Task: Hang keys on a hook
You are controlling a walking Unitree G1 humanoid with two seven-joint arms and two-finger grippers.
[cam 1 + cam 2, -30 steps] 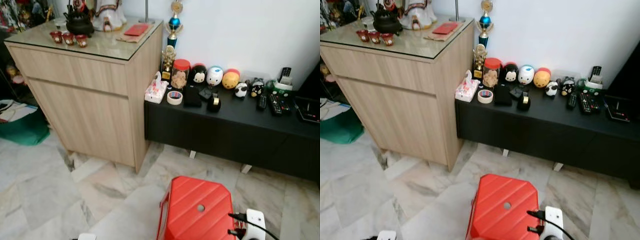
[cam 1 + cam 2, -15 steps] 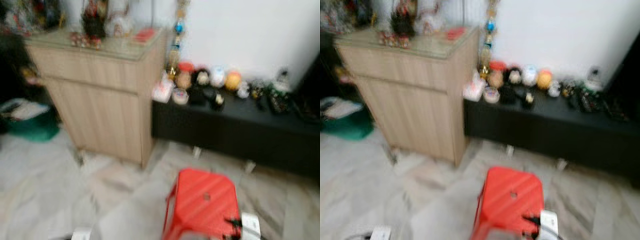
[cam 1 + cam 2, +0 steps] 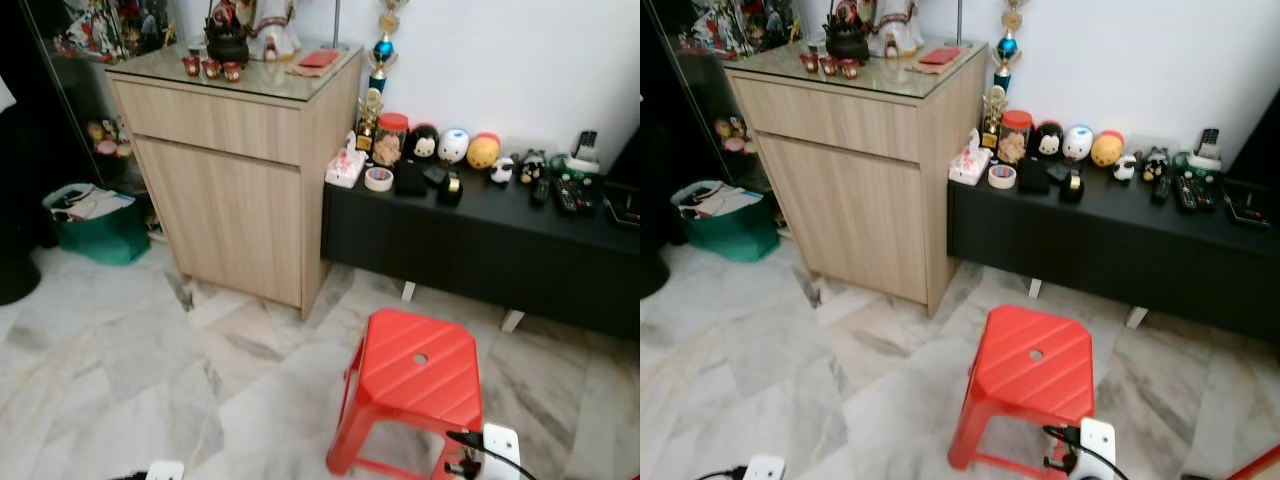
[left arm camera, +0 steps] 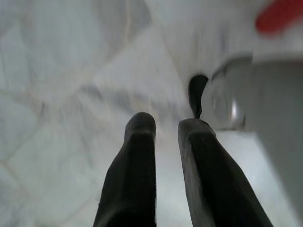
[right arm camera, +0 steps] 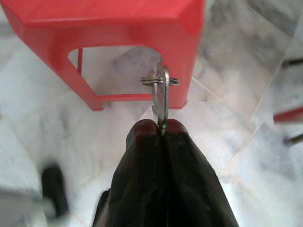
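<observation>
At the far left of the room, a green bin (image 3: pixel 93 222) full of papers is seen on the marble floor (image 3: pixel 120 370). Beside it stands a wooden cabinet (image 3: pixel 240 180) with a glass top, on which a dark teapot (image 3: pixel 226 44) and three small red cups (image 3: pixel 210 68) are placed. To the right, a low black bench (image 3: pixel 480 245) is set against the white wall; a tissue box (image 3: pixel 345 168), a roll of tape (image 3: pixel 378 179), a red-lidded jar (image 3: pixel 390 139), some round plush toys (image 3: pixel 453 146) and remote controls (image 3: pixel 568 192) are lined on it. In front of the bench a red plastic stool (image 3: pixel 413 395) is standing.

The left gripper (image 4: pixel 161 125) is pointed down at the floor, its two black fingers a little apart and nothing held between them. The right gripper (image 5: pixel 160 125) is also directed downward, just beside the stool's leg. Its fingers are pressed together on the keys (image 5: pixel 161 92), which stick out from the fingertips with a small metal ring across them. The wrist of the right arm (image 3: pixel 498 450) is seen low at the stool's right corner.
</observation>
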